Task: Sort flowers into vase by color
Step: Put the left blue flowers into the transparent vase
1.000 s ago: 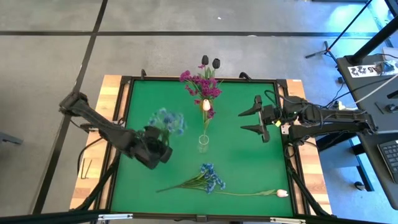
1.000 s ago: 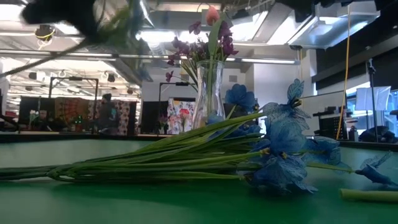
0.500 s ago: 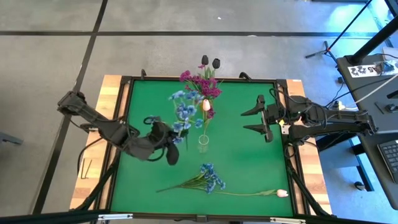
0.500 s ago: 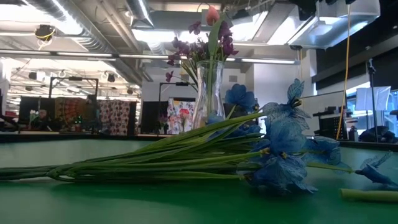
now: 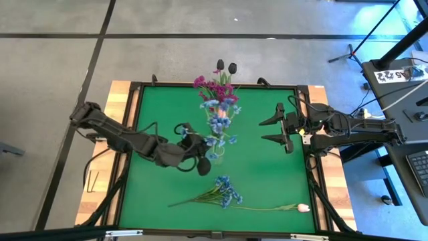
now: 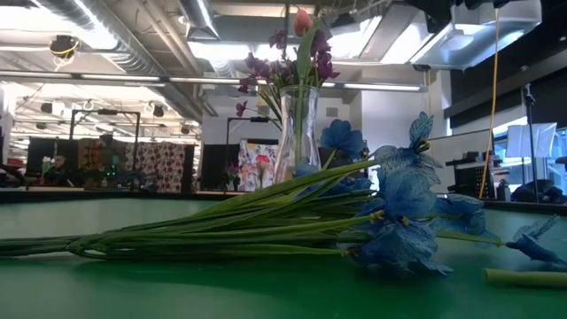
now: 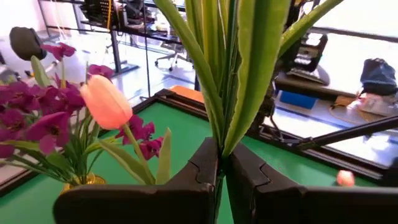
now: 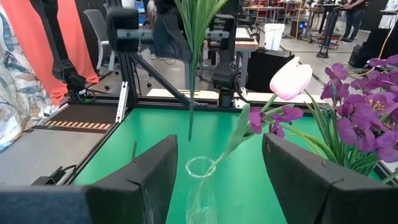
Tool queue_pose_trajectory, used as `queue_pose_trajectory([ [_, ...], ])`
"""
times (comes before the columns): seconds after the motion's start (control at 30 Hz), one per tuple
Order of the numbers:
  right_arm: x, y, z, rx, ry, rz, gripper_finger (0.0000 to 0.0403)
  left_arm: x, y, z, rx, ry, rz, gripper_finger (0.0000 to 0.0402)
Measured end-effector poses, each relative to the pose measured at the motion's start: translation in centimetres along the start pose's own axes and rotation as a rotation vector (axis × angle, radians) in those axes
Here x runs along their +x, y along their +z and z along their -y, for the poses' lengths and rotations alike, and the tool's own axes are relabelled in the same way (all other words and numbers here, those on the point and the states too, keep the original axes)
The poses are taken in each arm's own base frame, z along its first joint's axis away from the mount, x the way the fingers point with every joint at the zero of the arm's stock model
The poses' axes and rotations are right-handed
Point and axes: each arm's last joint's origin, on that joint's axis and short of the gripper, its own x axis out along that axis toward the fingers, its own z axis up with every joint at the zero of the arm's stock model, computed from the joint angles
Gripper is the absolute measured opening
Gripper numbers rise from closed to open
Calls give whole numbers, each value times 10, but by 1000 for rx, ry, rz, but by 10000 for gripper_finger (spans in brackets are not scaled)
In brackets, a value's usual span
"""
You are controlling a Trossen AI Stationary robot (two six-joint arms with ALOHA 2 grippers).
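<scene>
Left gripper [image 5: 198, 158] pinches a blue flower spray [image 5: 218, 127] by its green stems [image 7: 227, 74], fingers [image 7: 199, 180] pressed tight on the bundle, blossoms up over the small clear vase [image 5: 219, 153] mid-mat. In the right wrist view the stem ends [image 8: 190, 118] hang just above the vase mouth [image 8: 201, 167], not yet inside. To do this step well: keep the stems vertical, centre the tips over the rim, lower straight, and release only once the ends are well down in the glass. The narrow vase looks easy to tip, so no sideways drag. The pale pink tulip [image 8: 290, 79] leans out of that clear vase I think, stem base is hard to trace; the magenta flowers [image 5: 215, 90] sit in another vase at the far edge of the green mat [image 5: 261, 167], near the dark tulip buds [image 5: 226, 67].

Left arm pose: stretched low from the left table edge across the mat, elbow bent, wrist turned so the gripper holds the stems upright beside the vase. Right gripper [image 5: 281, 128] waits over the right side of the mat, fingers [image 8: 314, 168] spread wide, holding nothing, pointed at the vase.

Still lying on the near mat: a second blue bunch [image 5: 226, 189] and one pale tulip [image 5: 303, 208]
</scene>
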Motion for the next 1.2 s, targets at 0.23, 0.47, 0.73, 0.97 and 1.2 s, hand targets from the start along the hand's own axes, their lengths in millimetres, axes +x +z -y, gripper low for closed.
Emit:
queue_pose_trajectory([
  [0.23, 0, 0, 0, 1, 0, -4, 234, 25, -17, 0, 52, 9, -45, 9],
  [0.47, 0, -2, 0, 3, 2, -16, 234, 33, -18, -5, 55, 33, -50, 9],
  [0.73, 0, -2, 0, 3, 2, -16, 234, 32, -18, -5, 68, 39, -48, 9],
  [0.97, 0, -2, 0, 3, 2, -16, 234, 23, -30, 2, 105, 72, 22, 9],
  [1.2, 0, -2, 0, 3, 2, -16, 234, 24, -43, -1, 59, 7, 60, 9],
])
